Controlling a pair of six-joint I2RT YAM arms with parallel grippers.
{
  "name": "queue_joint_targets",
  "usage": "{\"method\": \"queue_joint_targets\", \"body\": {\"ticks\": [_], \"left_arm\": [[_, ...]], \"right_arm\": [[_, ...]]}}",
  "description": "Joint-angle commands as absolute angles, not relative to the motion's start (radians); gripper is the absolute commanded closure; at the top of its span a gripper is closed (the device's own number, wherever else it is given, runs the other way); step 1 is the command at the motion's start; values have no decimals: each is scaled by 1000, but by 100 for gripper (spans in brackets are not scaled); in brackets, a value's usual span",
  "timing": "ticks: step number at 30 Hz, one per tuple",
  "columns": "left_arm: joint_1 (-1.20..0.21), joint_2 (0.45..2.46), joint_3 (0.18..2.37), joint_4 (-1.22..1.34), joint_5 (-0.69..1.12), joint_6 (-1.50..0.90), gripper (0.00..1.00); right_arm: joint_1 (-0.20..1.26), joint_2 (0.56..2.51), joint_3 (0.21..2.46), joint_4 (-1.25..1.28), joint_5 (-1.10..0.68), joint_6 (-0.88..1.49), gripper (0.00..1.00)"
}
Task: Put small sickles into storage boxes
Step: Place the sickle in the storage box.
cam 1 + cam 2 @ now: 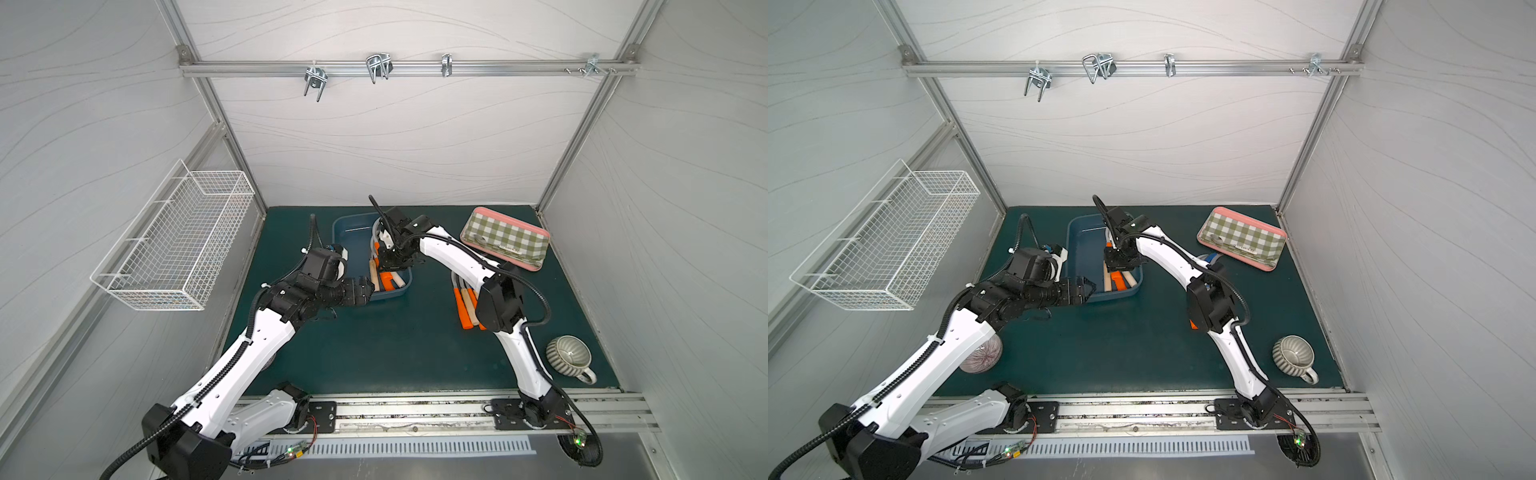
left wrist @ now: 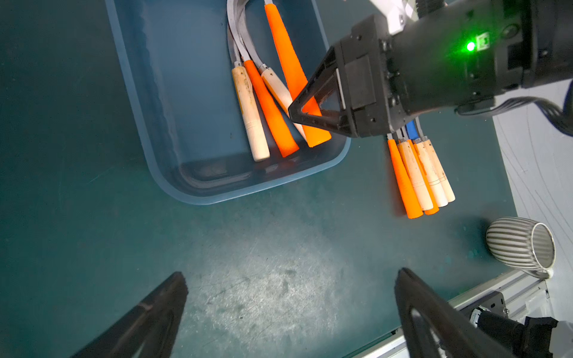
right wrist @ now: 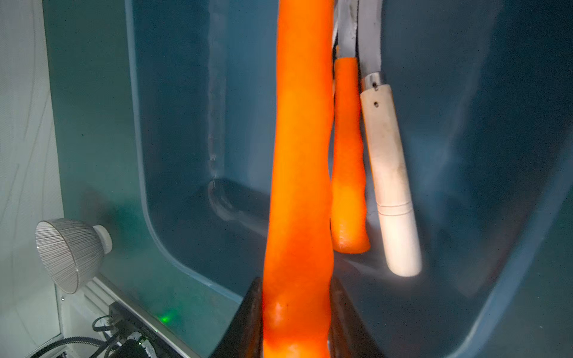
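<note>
Right tool is pinched narrow on the orange handle of a sickle, gripping down near the thick end, blade pointing away from the tool. The sickle sits inside the blue tub; can't tell if it touches the floor of the tub. Just beside the tool's tip, three more sickles lie flat in the tub, handles side by side: pale wood, orange, pale wood. Out past the tool's body, over the tub wall, a bunch of sickles lies on the table, one blade blue. Left tool is spread wide with nothing in it, over bare table just outside the tub. Further off, a ribbed mug stands upright.
</note>
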State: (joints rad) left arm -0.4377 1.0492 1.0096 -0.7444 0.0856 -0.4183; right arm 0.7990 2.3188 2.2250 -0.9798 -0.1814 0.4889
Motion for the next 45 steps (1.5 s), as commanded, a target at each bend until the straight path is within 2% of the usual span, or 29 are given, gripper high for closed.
{"method": "queue_joint_targets", "body": {"ticks": [1, 9, 16, 29, 38, 45], "left_arm": [[-425, 1029, 1006, -751, 93, -409, 1], [-417, 1008, 988, -769, 100, -410, 1], [-416, 997, 977, -780, 104, -411, 1], [-416, 1004, 998, -796, 113, -411, 1], [-416, 1024, 1046, -819, 118, -427, 1], [-423, 1064, 1087, -872, 112, -473, 1]], "right_arm": [[816, 2356, 2250, -943, -222, 532, 85], [831, 2436, 2252, -853, -263, 587, 83], [832, 2507, 2288, -805, -295, 615, 77], [824, 2504, 2293, -821, -332, 592, 51], [813, 2396, 2264, -839, -356, 559, 39], [798, 2253, 2159, -844, -354, 523, 24]]}}
